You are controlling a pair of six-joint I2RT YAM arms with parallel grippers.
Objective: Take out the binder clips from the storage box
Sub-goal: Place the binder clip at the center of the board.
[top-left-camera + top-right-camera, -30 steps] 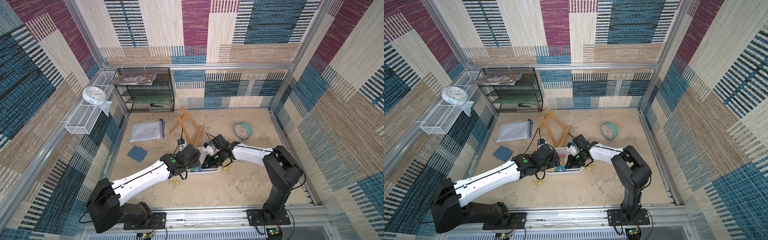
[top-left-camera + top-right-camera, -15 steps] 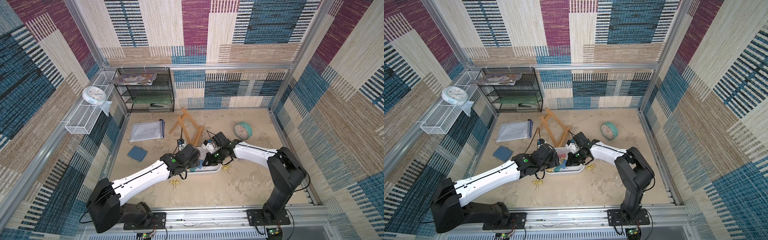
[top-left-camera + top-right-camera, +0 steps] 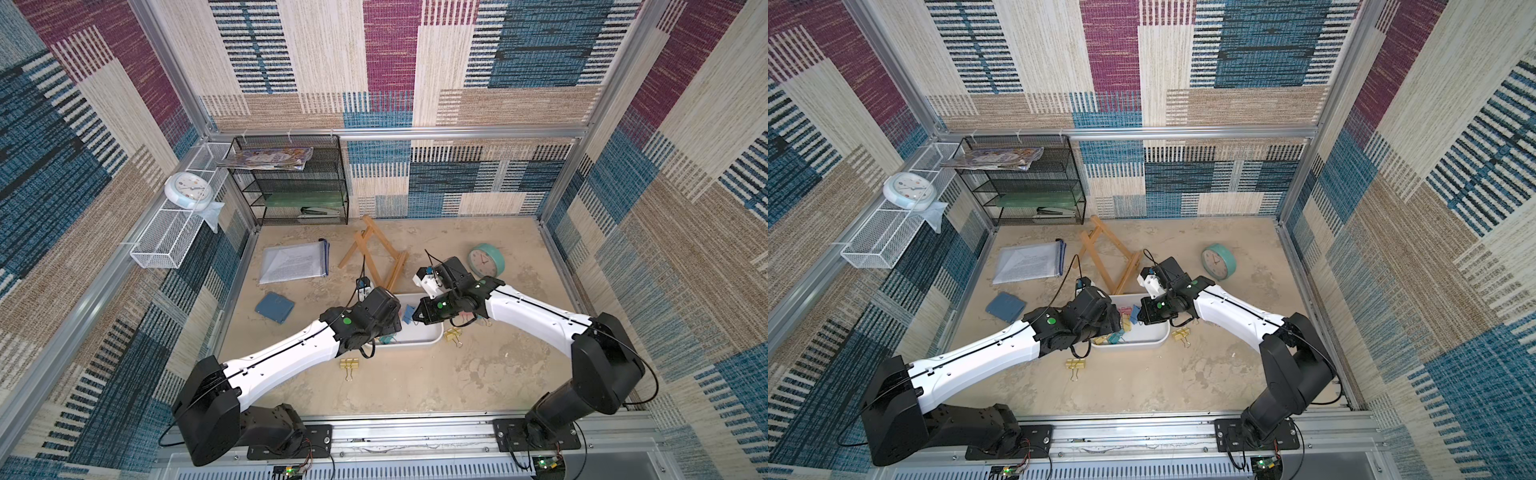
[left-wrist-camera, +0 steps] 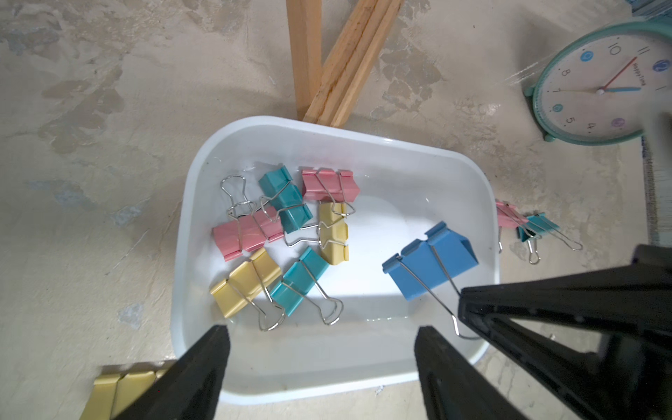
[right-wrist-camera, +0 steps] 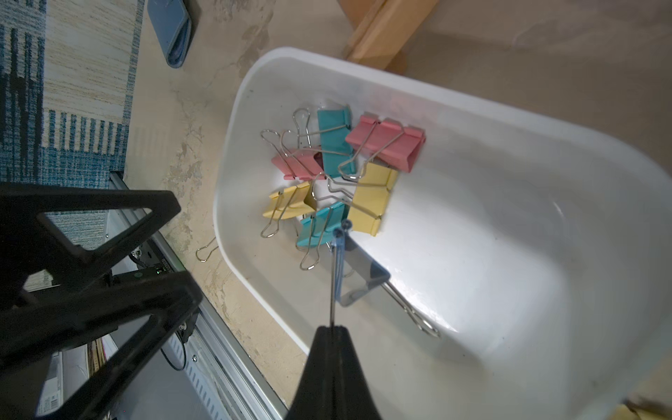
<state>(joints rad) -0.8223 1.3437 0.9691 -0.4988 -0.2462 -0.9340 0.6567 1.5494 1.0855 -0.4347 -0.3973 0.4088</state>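
Cannot make out most of the storage box (image 3: pixel 419 343) in both top views: lost under the left arm (image 3: pixel 291 357) and right arm (image 3: pixel 532 311). Cannot see the tips of the left gripper (image 4: pixel 322 332) there either; from its wrist camera, find them spread wide above the box, gripping nothing. See only part of a yellow clip (image 4: pixel 120 391) on the table (image 3: pixel 415 386), cut by the frame edge and a black finger (image 4: pixel 189 374). From the right wrist camera, get the blue clip (image 5: pixel 339 251) merely edge-on and blurred. Note teal clock (image 4: pixel 596 83) half out of frame; wooden easel (image 4: pixel 342 54) legs ending right at the box rim. Spot pink clip (image 4: pixel 509 216) and teal clip (image 4: pixel 538 227) touching on the table just beside the box, second yellow clip (image 3: pixel 452 334) near them. Find right gripper (image 5: pixel 331 329) pressed together on one wire handle of the blue clip, hanging tilted over the box floor. Count six clips (image 4: pixel 280 232) bunched at the box's other end: two pink, two teal, two yellow.
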